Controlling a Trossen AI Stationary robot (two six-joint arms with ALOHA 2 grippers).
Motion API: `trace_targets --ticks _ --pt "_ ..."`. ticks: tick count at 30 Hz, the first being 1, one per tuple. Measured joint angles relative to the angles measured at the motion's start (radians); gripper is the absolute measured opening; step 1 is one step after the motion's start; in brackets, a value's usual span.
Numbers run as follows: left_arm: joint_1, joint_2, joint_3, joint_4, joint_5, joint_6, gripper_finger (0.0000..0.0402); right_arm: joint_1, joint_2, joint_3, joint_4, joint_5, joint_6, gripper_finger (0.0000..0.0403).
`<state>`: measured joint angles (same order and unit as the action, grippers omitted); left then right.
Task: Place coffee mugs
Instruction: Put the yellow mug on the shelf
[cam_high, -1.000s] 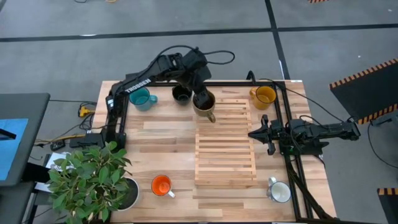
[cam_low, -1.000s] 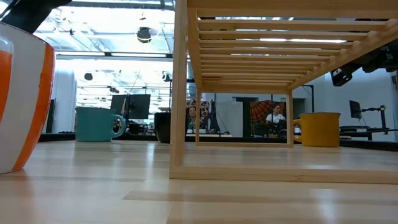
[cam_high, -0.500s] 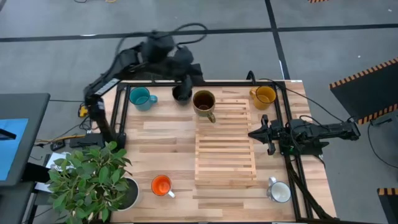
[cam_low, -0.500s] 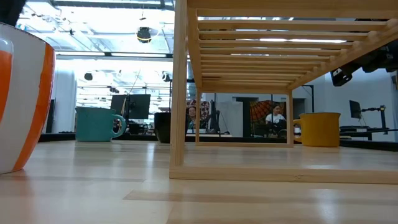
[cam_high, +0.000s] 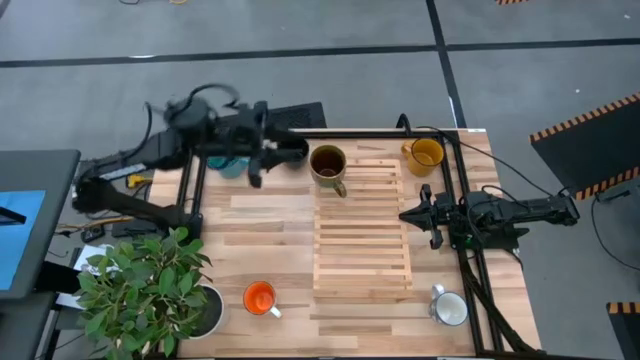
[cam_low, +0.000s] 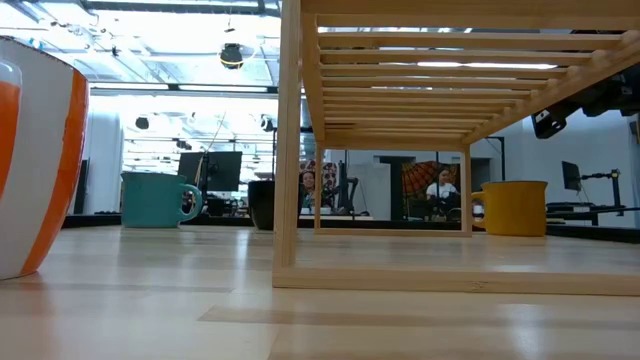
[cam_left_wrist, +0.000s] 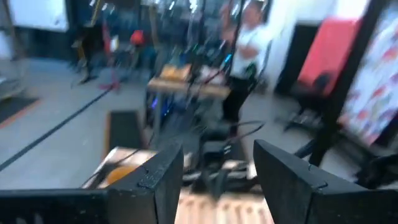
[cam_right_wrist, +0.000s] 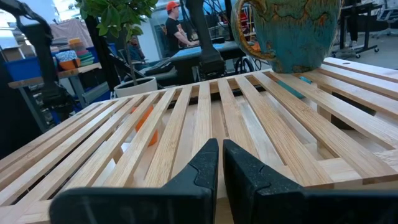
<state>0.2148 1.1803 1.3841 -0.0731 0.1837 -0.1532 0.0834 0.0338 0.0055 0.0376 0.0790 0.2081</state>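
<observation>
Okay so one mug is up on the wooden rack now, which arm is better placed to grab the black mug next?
Left. The left gripper, fingers open, is beside the black mug at the table's far edge. The right gripper is shut, waiting beside the slatted rack, with the brown mug between it and the black one.

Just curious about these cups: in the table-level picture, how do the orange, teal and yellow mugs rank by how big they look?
1. Orange mug, far the largest, though only because it sits nearest the camera.
2. Teal mug and yellow mug look about alike; I can't rank them.

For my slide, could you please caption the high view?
Brown mug stands on the slatted rack; left gripper hovers beside the black mug.
</observation>
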Motion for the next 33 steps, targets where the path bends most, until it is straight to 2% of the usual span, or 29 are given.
trace_targets --ticks 3,6,11,15,17,19,20,22,26,28,31,33 --pt "-0.010 -0.106 -0.187 0.210 -0.008 -0.043 0.0178 0.000 0.000 0.000 0.000 0.000 0.000 0.0052" --pt "-0.014 -0.186 -0.294 0.312 -0.080 -0.066 0.0178 0.000 0.000 0.000 0.000 0.000 0.000 0.0052" --pt "-0.014 -0.245 -0.354 0.312 -0.210 -0.071 0.0178 0.000 0.000 0.000 0.022 0.001 0.002 0.0052" --pt "-0.014 -0.254 -0.354 0.333 -0.264 -0.146 0.0178 -0.002 -0.001 0.010 0.276 0.006 0.082 0.0052" --pt "-0.014 -0.251 -0.354 0.325 -0.273 -0.153 0.0178 -0.006 0.001 0.029 0.424 0.062 0.121 0.0052" --pt "-0.014 -0.245 -0.354 0.325 -0.276 -0.151 0.0178 -0.015 -0.002 0.058 0.548 0.187 0.161 0.0052" --pt "-0.014 -0.244 -0.354 0.325 -0.277 -0.147 0.0178 -0.020 0.002 0.086 0.551 0.257 0.190 0.0052" --pt "-0.014 -0.242 -0.354 0.318 -0.277 -0.140 0.0178 -0.031 0.024 0.155 0.464 0.361 0.231 0.0052" --pt "-0.001 -0.238 -0.354 0.316 -0.277 -0.109 0.0178 -0.058 0.167 0.370 0.179 0.446 0.237 0.0052" --pt "0.011 -0.238 -0.354 0.316 -0.278 -0.107 0.0178 -0.076 0.263 0.479 0.034 0.575 0.247 0.0052" --pt "0.029 -0.239 -0.354 0.297 -0.263 -0.131 0.0178 -0.114 0.392 0.623 -0.176 0.800 0.354 0.0052" --pt "0.042 -0.240 -0.354 0.277 -0.234 -0.147 0.0178 -0.151 0.459 0.702 -0.339 0.872 0.429 0.0052"
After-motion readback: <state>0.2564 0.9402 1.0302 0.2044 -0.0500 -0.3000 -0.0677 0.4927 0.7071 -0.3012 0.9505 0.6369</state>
